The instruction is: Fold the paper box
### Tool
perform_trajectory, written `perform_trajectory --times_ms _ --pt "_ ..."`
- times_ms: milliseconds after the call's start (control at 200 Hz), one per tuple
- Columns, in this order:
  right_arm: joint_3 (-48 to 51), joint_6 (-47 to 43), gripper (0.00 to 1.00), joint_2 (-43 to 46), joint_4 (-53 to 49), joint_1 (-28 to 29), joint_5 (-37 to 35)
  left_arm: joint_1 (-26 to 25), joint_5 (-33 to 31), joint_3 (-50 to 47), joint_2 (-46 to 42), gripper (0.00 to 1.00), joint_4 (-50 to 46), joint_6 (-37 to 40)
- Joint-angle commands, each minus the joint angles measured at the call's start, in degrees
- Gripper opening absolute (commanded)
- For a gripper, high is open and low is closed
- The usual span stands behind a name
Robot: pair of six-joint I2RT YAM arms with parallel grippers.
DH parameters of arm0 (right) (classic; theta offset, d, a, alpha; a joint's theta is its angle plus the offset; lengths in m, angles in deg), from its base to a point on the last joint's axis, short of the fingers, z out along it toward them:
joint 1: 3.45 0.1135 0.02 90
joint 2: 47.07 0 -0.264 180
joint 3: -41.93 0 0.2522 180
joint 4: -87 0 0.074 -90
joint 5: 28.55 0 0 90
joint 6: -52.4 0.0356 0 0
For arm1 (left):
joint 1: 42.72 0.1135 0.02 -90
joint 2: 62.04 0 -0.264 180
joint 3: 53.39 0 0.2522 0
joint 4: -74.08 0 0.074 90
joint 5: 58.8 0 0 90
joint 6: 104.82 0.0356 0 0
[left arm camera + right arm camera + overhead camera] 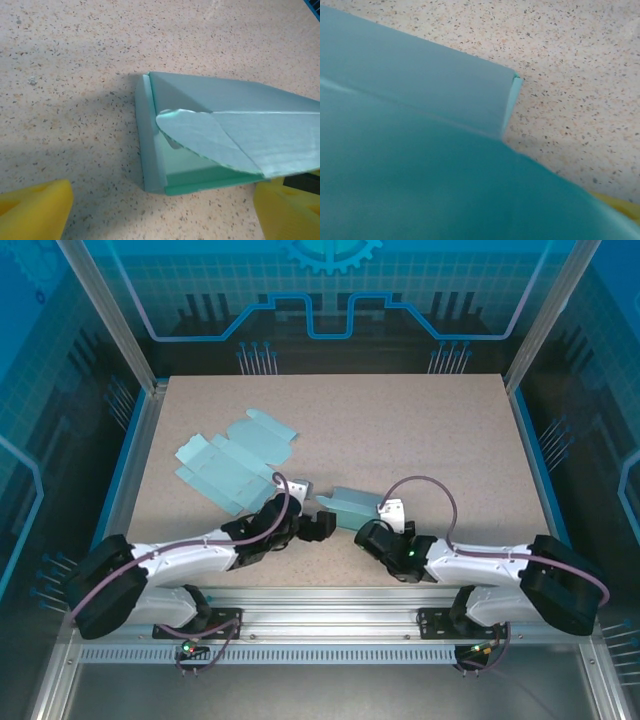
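My left pincer is gaping wide, gripping nothing, just short of the paper box lying on the worktop. My right pincer is sitting at its other end; I cannot tell its grip. Judgement: body is standing formed, end flap is awaiting tucking.

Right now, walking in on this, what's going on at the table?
Two robot arms are working on a teal paper box near the front edge of the table. It is partly folded, with the lid open and a rounded flap loose. The left gripper is open, facing one end. The right gripper is at the other end, its grip hidden by paper. Flat box blanks lie further back on the left.
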Motion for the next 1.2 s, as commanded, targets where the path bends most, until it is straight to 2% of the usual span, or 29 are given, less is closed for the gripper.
perform_trajectory --times_ms 0,135,225,430,520,640,735,840,900,991,1056,1191 --pt "-1.17 2.2 0.79 3.73 -6.5 2.0 -2.78 -0.86 0.95 -0.61 -4.86 0.98 -6.45 -0.6" --pt "-2.14 2.15 0.93 9.04 -11.37 4.27 -3.08 -0.95 0.61 0.99 -11.04 0.99 -12.12 -0.23" --pt "-3.38 1.45 0.99 13.27 -15.39 6.12 -3.53 -0.95 -0.13 2.56 -14.76 0.99 -14.5 0.37" --pt "-7.35 -3.71 1.0 23.82 -20.66 8.59 -1.13 -0.89 -3.36 7.45 -18.21 0.99 -15.37 3.17" --pt "-10.01 -6.49 1.0 29.02 -20.86 8.59 0.22 -0.82 -6.33 11.43 -15.65 0.99 -14.35 6.3" --pt "-14.53 -6.96 1.0 32.76 -22.41 8.03 -1.81 0.37 -10.52 18.77 -9.56 0.99 -16.55 9.36" --pt "-21.05 -5.14 1.0 30.76 -28.86 5.11 -1.8 2.89 -8.83 25.29 -3.58 0.99 -20.19 10.46" --pt "-30.36 0.18 1.0 24.22 -40.38 -0.21 -0.75 4.91 -6.92 31.9 2.89 0.99 -24.64 10.79" --pt "-33.14 1.34 1.0 20.19 -43.52 -2.37 -0.37 5.13 -5.87 34.38 5.98 0.99 -25.78 11.41" --pt "-34.9 1.71 1.0 14.95 -43.87 -6.46 2.76 5.32 -4.62 36.66 9.8 0.99 -26.63 11.57" --pt "-34.99 1.51 1.0 12.03 -42.29 -11.47 8.92 5.37 -3.98 37.65 12.03 0.99 -27.19 11.61" --pt "-31.88 0.16 1.0 10.31 -36.45 -17.37 17.93 5.55 -3.24 38.12 15.2 0.99 -28.24 11.28"
